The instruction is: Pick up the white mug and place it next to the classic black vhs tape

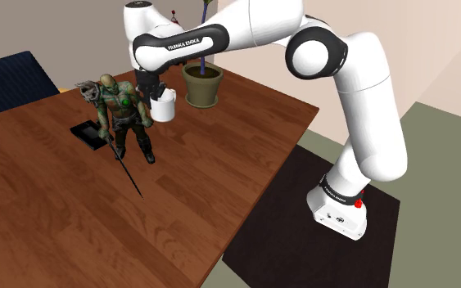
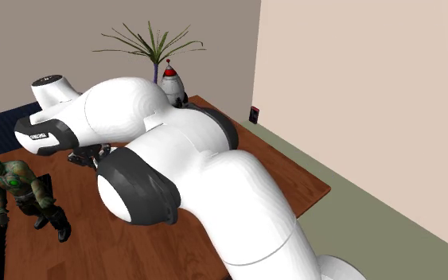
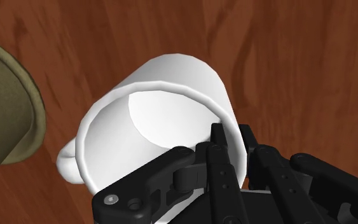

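A reddish-brown wooden worktop [image 1: 65, 221] takes up the middle of the room. Beside it a dark mat [image 1: 277, 237] lies on the grey-green floor [image 1: 441, 155]. A pale beige wall [image 2: 357, 87] meets a grey-brown wall [image 2: 47, 40], and dark blue furniture [image 1: 7, 82] stands beyond the worktop.

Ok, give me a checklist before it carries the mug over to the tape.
1. Grip: gripper shut on mug wall, ok.
2. Mug apart from pot: ok.
3. Mug lifted off table: cannot tell.
4. Tape in view, flat on table: ok.
5. Path to tape clear of figure: figure stands close, cannot tell.
6. Bare table beside tape: ok.
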